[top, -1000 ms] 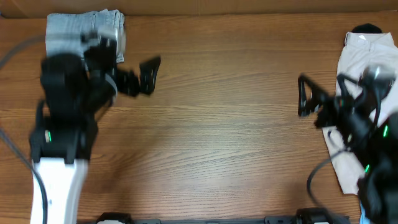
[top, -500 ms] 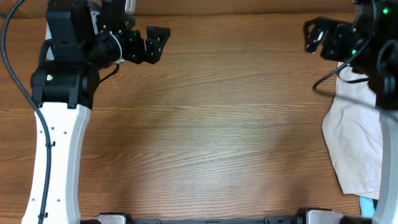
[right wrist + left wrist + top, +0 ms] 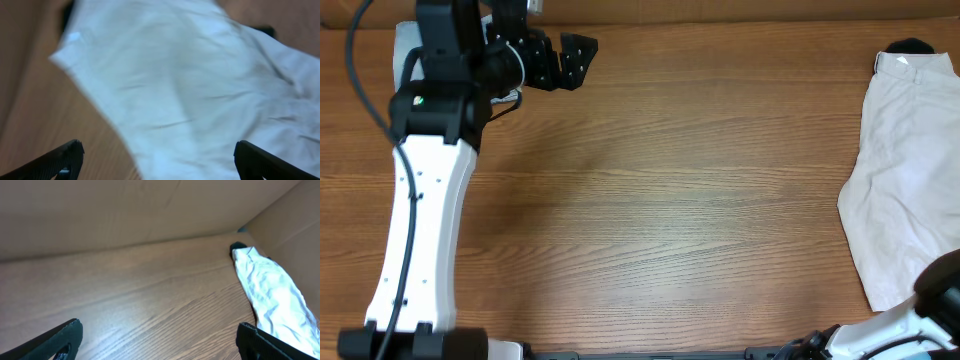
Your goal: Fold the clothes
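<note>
The clothes lie at the table's right edge. Large pale beige shorts (image 3: 908, 170) are spread out and rumpled, with a black garment (image 3: 910, 46) peeking out at their far end. My left gripper (image 3: 572, 62) hovers open and empty over bare wood at the far left. In its wrist view the left gripper (image 3: 160, 329) looks across the table to the beige shorts (image 3: 272, 292). My right gripper (image 3: 160, 147) is open and empty well above the beige shorts (image 3: 190, 85), its view blurred. Overhead, only part of the right arm (image 3: 942, 285) shows.
A sliver of light-blue denim (image 3: 404, 45) shows behind the left arm at the far left corner. A cardboard wall (image 3: 150, 210) runs along the table's far edge and around the right corner. Bare wooden tabletop (image 3: 700, 200) spans the middle.
The right arm has pulled back from above the shorts to the near right corner, uncovering them. The left arm has swung toward the far edge, now covering most of the denim.
</note>
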Available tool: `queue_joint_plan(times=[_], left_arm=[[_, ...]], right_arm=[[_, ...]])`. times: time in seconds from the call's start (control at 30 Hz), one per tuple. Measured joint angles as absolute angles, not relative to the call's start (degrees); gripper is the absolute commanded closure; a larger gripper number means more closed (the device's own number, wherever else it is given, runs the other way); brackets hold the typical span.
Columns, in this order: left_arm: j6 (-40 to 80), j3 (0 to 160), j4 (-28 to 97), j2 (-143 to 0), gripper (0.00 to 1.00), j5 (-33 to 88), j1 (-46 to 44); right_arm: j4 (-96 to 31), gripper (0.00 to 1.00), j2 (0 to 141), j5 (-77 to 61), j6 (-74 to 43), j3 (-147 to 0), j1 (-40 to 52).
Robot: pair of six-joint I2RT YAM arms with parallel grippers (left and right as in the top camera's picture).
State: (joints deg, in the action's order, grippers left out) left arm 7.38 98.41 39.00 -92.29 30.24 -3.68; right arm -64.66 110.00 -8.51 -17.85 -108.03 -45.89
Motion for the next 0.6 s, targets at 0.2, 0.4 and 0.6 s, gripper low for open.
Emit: queue_joint_plan(times=[0.2, 0.4, 0.6], left_arm=[[8.5, 98.4, 39.1, -98.2, 0.00, 30.3, -3.7], [8.7, 98.4, 39.1, -99.4, 0.00, 30.3, -3.7], [8.7, 98.4, 39.0, -99.7, 0.00, 30.2, -3.8]], right_arm=[[-64.2, 0.01, 118.2, -11.1, -17.8, -108.0, -53.5], [-61.8, 0.07, 122.1, -12.5, -14.6, -107.6, -56.7], [-59.9, 0.19, 125.0, -10.6, -11.8, -106.5, -58.5]])
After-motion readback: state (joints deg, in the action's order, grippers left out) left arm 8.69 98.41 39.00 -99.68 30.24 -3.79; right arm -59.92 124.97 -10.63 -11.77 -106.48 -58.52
